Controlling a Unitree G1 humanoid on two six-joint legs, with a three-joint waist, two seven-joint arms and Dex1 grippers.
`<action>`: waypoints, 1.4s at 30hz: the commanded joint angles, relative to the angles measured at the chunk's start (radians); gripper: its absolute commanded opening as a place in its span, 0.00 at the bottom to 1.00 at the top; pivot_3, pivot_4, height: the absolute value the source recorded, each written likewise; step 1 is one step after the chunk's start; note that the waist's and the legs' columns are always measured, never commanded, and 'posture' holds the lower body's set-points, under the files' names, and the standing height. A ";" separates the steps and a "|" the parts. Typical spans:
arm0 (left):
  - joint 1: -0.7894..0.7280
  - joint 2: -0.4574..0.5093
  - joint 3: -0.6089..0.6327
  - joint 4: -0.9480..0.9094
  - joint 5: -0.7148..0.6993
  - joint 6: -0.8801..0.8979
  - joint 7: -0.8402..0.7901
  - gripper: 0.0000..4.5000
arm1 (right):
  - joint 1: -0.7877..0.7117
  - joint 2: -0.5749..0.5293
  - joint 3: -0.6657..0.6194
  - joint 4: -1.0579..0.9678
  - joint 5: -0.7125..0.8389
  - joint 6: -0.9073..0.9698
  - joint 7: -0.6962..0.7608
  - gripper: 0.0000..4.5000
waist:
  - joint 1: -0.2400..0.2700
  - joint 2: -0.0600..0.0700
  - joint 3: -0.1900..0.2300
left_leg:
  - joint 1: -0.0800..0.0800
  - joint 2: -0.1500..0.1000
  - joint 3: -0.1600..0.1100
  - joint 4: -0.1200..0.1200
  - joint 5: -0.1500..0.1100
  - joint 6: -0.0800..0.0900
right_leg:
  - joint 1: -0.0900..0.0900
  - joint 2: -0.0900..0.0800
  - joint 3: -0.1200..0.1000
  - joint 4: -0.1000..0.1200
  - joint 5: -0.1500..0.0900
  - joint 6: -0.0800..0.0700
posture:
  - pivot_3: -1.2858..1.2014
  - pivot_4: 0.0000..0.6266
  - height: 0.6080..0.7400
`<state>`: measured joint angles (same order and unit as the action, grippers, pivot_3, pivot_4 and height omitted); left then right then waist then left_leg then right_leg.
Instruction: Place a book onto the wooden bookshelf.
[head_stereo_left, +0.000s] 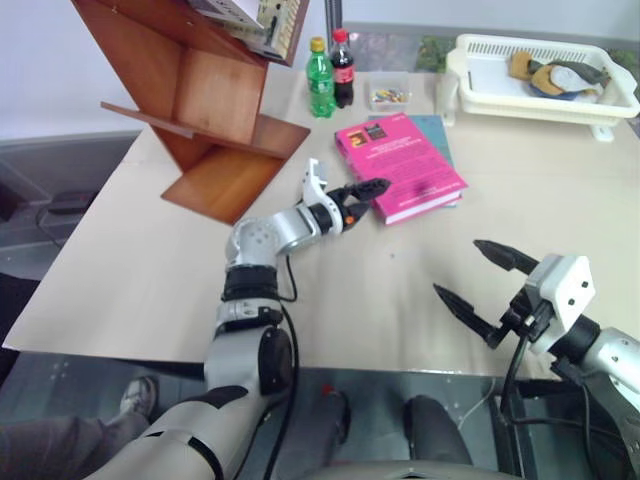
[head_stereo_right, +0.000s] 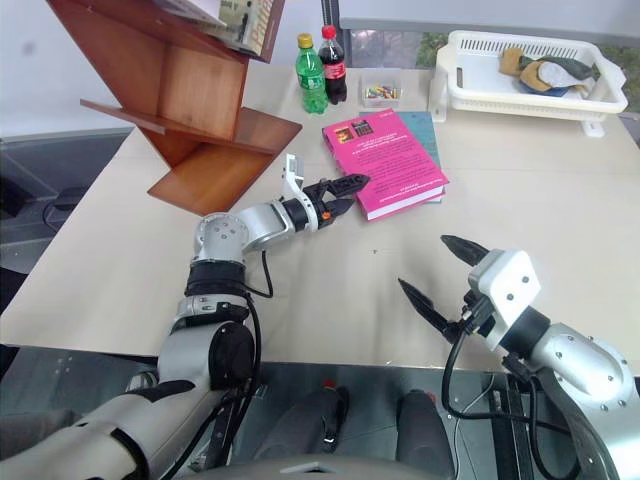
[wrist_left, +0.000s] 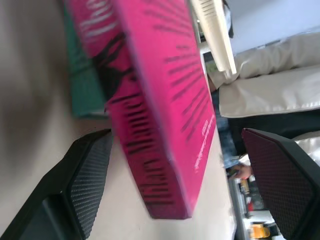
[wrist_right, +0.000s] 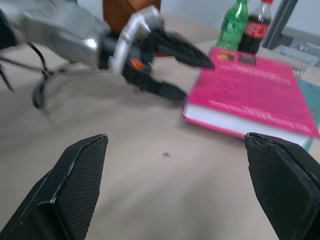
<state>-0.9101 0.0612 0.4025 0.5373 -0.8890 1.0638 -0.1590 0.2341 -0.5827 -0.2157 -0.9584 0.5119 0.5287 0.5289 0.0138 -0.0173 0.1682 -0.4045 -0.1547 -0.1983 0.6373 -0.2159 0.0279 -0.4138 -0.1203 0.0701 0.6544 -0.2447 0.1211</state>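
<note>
On the table (head_stereo_left: 120, 270), the book (head_stereo_left: 400, 165) lies just beyond the wide-open, empty left pincer (head_stereo_left: 365, 198).

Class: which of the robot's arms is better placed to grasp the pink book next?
Left. The left gripper is open right at the book edge; the right gripper hangs open well short.

the book (head_stereo_left: 400, 165) by the left fingers (head_stereo_left: 372, 187) is bright magenta-pink, with dark lines of text, small pictures and white page edges. under it lies a teal-blue book (head_stereo_left: 436, 130). both pairs of fingers are black. the bookshelf (head_stereo_left: 205, 110) is reddish-brown wood, the desk (head_stereo_left: 130, 270) pale beige, the basket (head_stereo_left: 530, 85) white, one bottle (head_stereo_left: 320, 80) green.
</note>
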 joint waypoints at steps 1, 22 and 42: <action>-0.058 -0.006 0.032 0.067 -0.011 -0.001 0.002 0.98 | 0.037 0.010 -0.044 -0.086 0.054 0.014 -0.043 1.00 | 0.001 0.000 0.000 | 0.000 0.000 0.000 0.000 0.000 0.000 | 0.000 0.000 0.000 0.001 0.000 0.000 | 0.52 0.24 1.00; -0.166 -0.018 0.174 0.378 -0.010 -0.080 0.014 0.37 | 0.104 -0.039 -0.065 -0.089 0.051 -0.037 -0.121 1.00 | -0.001 -0.002 0.001 | 0.002 -0.001 0.001 0.001 0.000 0.000 | 0.001 0.000 0.000 0.002 0.000 0.000 | 0.52 0.24 1.00; 0.133 0.304 -0.173 -0.504 0.053 -0.016 -0.358 0.21 | 0.004 -0.069 -0.059 -0.014 0.070 -0.019 -0.068 1.00 | -0.023 -0.003 0.001 | 0.003 0.000 0.002 0.000 0.000 -0.001 | 0.000 0.001 0.003 0.004 0.000 0.000 | 0.52 0.24 1.00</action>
<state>-0.7680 0.3442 0.2710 0.1651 -0.8525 1.1242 -0.4169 0.2474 -0.6444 -0.2530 -0.9589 0.5689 0.5247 0.4497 -0.0089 -0.0203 0.1695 -0.4018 -0.1543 -0.1958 0.6374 -0.2160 0.0271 -0.4133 -0.1199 0.0726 0.6578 -0.2445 0.1204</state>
